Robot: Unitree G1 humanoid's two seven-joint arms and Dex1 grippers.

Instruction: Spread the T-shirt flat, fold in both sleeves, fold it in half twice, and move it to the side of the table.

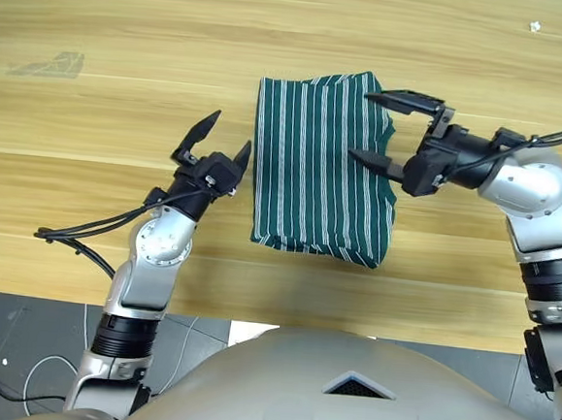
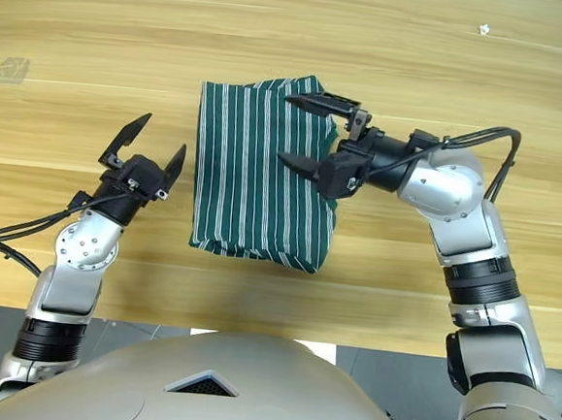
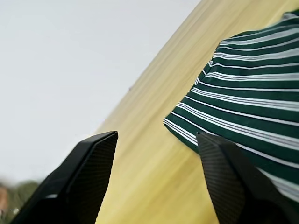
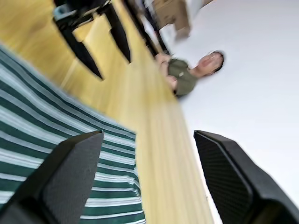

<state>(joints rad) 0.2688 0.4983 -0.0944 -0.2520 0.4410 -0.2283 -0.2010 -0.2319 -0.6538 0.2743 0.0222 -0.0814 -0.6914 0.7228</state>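
Folded T-shirt point(image 1: 323, 167) (green, white-striped), wooden table point(image 1: 96, 205)

The left arm point(image 1: 151, 258) rises from the robot's lower left, its forearm slanting forward and inward. The wrist is cocked so the left gripper point(image 1: 231, 131) points away from the body — its two black fingers point(image 1: 206, 126) spread wide apart. The right arm point(image 1: 539, 206) bends sharply at the elbow, forearm running across toward the robot's left. The right gripper point(image 1: 361, 126) aims sideways, jaws gaping — one finger farther out, the other nearer the body.
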